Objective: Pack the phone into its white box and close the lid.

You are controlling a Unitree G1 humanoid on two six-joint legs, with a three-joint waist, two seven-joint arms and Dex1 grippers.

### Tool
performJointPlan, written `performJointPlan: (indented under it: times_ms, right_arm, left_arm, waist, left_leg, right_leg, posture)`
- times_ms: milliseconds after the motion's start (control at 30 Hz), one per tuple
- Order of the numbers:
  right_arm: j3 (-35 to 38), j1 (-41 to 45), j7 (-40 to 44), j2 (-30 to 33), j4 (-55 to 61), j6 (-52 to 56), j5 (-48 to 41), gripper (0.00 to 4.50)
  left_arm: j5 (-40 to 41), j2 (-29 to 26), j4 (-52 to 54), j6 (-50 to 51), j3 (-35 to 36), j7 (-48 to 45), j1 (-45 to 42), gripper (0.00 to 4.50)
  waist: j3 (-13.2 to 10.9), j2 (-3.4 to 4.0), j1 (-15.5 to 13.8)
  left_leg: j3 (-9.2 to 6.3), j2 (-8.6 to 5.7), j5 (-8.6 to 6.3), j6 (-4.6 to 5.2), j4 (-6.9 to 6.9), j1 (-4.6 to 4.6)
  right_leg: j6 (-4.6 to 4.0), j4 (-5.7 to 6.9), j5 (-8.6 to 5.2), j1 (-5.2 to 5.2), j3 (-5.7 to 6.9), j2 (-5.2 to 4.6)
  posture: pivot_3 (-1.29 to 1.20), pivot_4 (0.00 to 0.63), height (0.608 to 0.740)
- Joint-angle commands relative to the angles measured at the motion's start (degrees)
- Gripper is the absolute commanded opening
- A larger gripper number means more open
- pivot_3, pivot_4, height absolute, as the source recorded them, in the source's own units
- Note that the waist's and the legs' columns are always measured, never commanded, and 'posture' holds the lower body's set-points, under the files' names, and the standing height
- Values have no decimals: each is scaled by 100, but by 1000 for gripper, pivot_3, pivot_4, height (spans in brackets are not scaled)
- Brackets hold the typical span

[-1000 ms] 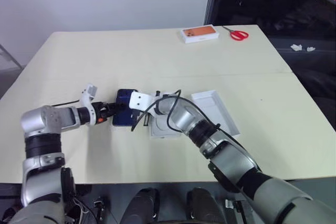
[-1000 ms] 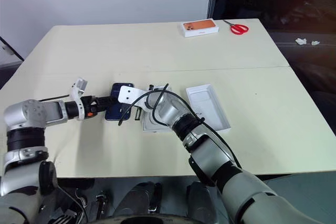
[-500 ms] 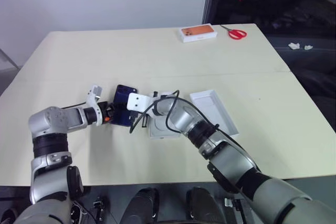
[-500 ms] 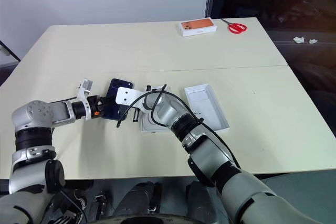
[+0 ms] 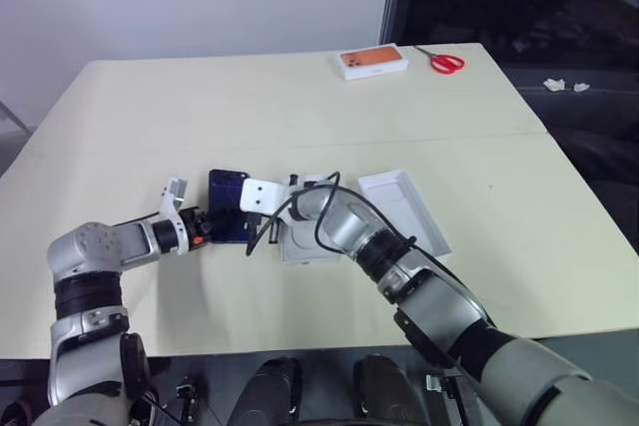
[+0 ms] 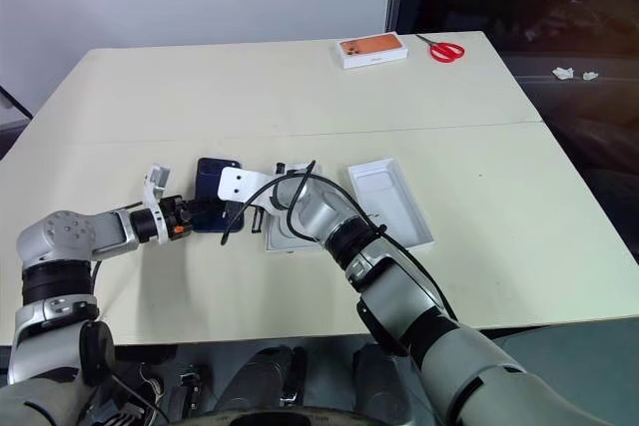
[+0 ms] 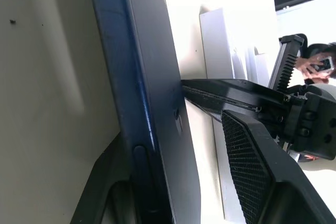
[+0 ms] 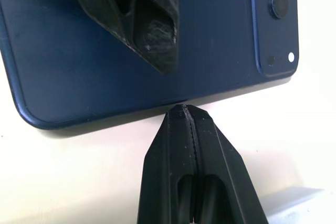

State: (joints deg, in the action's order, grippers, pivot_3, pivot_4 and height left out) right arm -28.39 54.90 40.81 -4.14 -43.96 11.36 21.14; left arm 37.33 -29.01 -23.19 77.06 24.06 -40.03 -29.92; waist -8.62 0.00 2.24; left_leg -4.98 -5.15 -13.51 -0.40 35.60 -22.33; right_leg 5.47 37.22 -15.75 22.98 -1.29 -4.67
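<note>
The dark navy phone lies back-up on the cream table, its camera cluster at the far corner. My left gripper straddles the phone's long left edge. One finger is under it and the meshed pad hangs a little off its back. My right gripper is shut, its tips against the phone's long right edge. Two shallow white box parts lie right of the phone. One is half under my right arm. The other lies open side up. Which is the box and which the lid I cannot tell.
An orange-topped box and red scissors sit at the table's far edge. A black cable loops over my right wrist. A seam crosses the table behind the phone.
My left gripper's jaws have narrowed from wide open around the phone's long left edge, and that hand has sunk slightly toward me. The phone has swung a little. The right gripper has stayed put, shut.
</note>
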Motion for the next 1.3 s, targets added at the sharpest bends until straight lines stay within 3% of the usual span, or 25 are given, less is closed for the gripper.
performJointPlan:
  times_ms: [33, 67, 100, 300, 467, 567, 700, 967, 1300]
  right_arm:
    - [-21, -1, 17, -45, 116, -38, -45, 0]
    - [-18, -7, 16, -41, 124, -34, -46, 0]
    - [-18, -16, 18, -30, 133, -37, -44, 0]
    - [255, -80, 162, -40, 371, 41, -385, 0]
    - [1088, -375, 1013, -123, 1628, 1037, -1716, 0]
    - [1334, -481, 1387, -35, 2470, 1902, -2371, 840]
    - [1115, -743, 1915, 592, 3510, 2339, -2656, 2822]
    - [254, -1531, 2958, 2588, 4561, 1526, -2396, 2822]
    - [-81, -1770, 2855, 2995, 4352, 1063, -2083, 2822]
  left_arm:
    - [-20, 58, -217, 134, -62, 158, 158, 534]
    - [26, 64, -218, 167, -36, 169, 164, 130]
    - [66, 68, -182, 185, -36, 174, 189, 39]
    - [250, 135, 39, 160, 62, 167, 348, 39]
    - [876, 241, 261, 209, 763, 43, 431, 39]
    - [1302, 319, 278, 398, 1231, -1, 479, 0]
    - [1638, 344, 417, 596, 1524, 56, 526, 0]
    - [1987, 367, 784, 519, 1735, 202, 619, 0]
    - [2238, 489, 1331, 472, 1611, 533, 685, 0]
  waist:
    - [1, -2, 4]
    - [2, -3, 9]
    - [2, -3, 18]
    - [1, -5, 18]
    - [-9, -11, 30]
    - [-13, -15, 33]
    - [-22, -30, 12]
    - [-51, -78, 3]
    - [-59, -91, -15]
  left_leg:
    - [0, 0, 0, 0, -1, 0]
    - [-2, 1, 0, 0, -1, 0]
    - [-1, 1, 0, -1, -1, 1]
    - [-1, 2, 1, -2, -5, 0]
    - [1, 5, 2, -3, -5, -14]
    - [3, 13, 3, -4, -5, -27]
    - [1, 13, 3, -5, -6, -32]
    - [2, 10, 2, -4, 2, -57]
    - [0, 19, 11, -17, 11, -97]
  right_leg:
    - [0, 0, 0, 0, 0, 0]
    - [0, -1, 0, -2, 1, 0]
    - [0, -1, 0, -2, 1, 0]
    - [0, -3, 0, 0, -1, 0]
    - [0, -3, 0, 15, -2, -1]
    - [1, 0, 1, 29, -1, 3]
    - [1, -2, 0, 36, 2, 2]
    - [2, -8, 1, 42, 6, -5]
    - [2, 0, 2, 66, 11, 0]
  posture:
    - [0, 150, 740]
    - [0, 150, 740]
    - [0, 150, 740]
    - [0, 150, 740]
    - [0, 150, 740]
    - [0, 150, 740]
    - [0, 150, 740]
    - [0, 150, 740]
    - [0, 150, 740]
